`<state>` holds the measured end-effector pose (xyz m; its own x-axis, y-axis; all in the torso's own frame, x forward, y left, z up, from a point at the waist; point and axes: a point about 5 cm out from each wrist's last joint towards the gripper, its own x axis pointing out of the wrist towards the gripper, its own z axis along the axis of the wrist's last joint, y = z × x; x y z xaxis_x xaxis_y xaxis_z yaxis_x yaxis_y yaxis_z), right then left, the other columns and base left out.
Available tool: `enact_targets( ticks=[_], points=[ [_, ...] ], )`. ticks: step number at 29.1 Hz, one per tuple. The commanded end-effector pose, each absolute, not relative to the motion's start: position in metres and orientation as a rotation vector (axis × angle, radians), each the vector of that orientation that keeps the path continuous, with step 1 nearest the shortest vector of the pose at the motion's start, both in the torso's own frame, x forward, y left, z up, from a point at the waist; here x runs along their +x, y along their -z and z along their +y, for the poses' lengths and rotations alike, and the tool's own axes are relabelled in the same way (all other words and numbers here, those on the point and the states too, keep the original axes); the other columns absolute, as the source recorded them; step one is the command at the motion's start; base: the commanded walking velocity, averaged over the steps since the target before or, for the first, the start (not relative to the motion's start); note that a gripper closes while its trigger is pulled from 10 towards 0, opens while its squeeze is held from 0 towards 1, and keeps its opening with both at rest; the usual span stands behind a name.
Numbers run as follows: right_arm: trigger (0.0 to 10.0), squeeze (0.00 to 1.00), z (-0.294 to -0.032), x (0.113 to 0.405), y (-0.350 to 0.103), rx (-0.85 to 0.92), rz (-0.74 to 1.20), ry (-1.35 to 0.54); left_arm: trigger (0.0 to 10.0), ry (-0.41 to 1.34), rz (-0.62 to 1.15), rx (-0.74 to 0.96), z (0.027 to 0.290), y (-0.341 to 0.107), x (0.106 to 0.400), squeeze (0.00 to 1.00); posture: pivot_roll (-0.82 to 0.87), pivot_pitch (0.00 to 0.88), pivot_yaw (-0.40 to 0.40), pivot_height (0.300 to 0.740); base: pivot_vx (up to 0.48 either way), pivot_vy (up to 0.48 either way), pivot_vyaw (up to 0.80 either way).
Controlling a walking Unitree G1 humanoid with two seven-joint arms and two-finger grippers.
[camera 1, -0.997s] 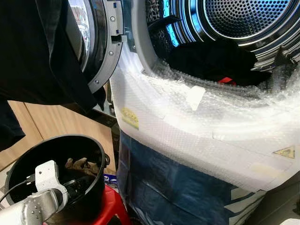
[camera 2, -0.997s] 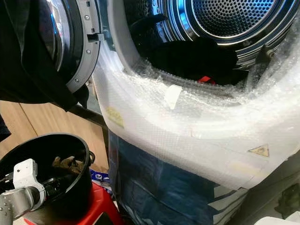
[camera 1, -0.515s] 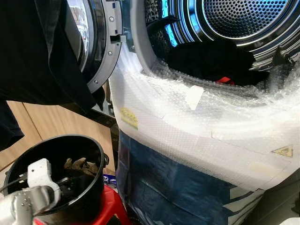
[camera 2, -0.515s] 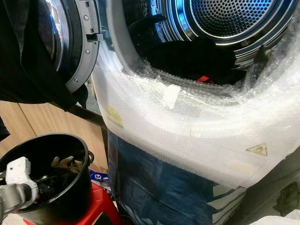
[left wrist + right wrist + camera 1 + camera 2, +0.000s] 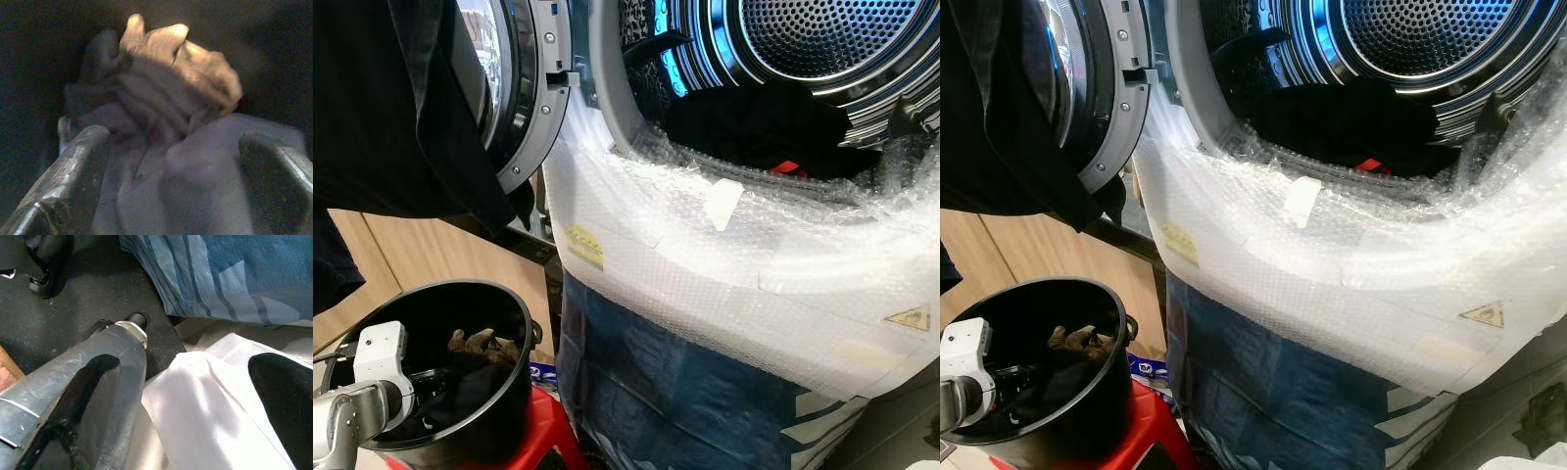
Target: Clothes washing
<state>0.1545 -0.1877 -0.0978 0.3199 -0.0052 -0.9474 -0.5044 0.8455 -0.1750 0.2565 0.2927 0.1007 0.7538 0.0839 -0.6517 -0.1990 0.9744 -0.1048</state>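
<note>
1. Washing machine (image 5: 724, 294), front wrapped in bubble wrap (image 5: 705, 264) above blue plastic sheeting (image 5: 656, 392); yellow sticker (image 5: 584, 246) on the wrap near the left edge, warning triangle (image 5: 908, 318) at lower right.
2. Round door (image 5: 524, 88), swung open to the left of the drum opening; dark garment (image 5: 391, 108) draped over it.
3. Perforated steel drum (image 5: 822, 39), with dark clothes (image 5: 754, 127) lying at the bottom of the opening and a small red patch (image 5: 786, 168) showing among them.
4. Black bucket (image 5: 514, 392), standing on a red stool (image 5: 553, 441) just beside the machine's lower left; dark clothes inside, plus a brown glove (image 5: 475, 343) near the far wall.
5. Left gripper (image 5: 171, 171), reaching down into the bucket, fingers (image 5: 73, 166) spread apart on either side of dark fabric (image 5: 195, 186), brown glove (image 5: 181, 68) just beyond; not clamped on anything.
6. Right gripper (image 5: 195, 401), hanging low by the floor (image 5: 88, 298) with fingers parted, white cloth or sheet (image 5: 205, 421) beneath, blue sheeting (image 5: 234, 269) beyond.
</note>
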Motion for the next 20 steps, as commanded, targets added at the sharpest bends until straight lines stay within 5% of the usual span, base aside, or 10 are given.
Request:
enact_targets(
  ticks=[1,9,10,20],
  points=[
    [10.0,0.00,-0.191,0.159,0.096,-0.518,1.202,-0.360,10.0,-0.144,0.605,-0.175,0.290,-0.115,0.267,0.00,0.13,0.000,-0.029,0.740,0.000,0.000,0.00],
    [10.0,0.00,-0.193,0.160,0.095,-0.551,1.199,-0.384,10.0,-0.098,0.646,-0.140,0.282,-0.116,0.271,0.00,0.12,0.000,-0.030,0.740,0.000,0.000,0.00],
    [10.0,0.00,-0.193,0.160,0.095,-0.549,1.198,-0.383,10.0,-0.093,0.658,-0.121,0.283,-0.113,0.268,1.00,0.12,0.000,-0.026,0.740,0.000,0.000,0.00],
    [10.0,0.00,-0.191,0.154,0.097,-0.541,1.216,-0.397,10.0,0.014,0.698,-0.016,0.274,-0.110,0.264,1.00,0.11,0.000,-0.021,0.740,0.000,0.000,0.00]
  ],
)
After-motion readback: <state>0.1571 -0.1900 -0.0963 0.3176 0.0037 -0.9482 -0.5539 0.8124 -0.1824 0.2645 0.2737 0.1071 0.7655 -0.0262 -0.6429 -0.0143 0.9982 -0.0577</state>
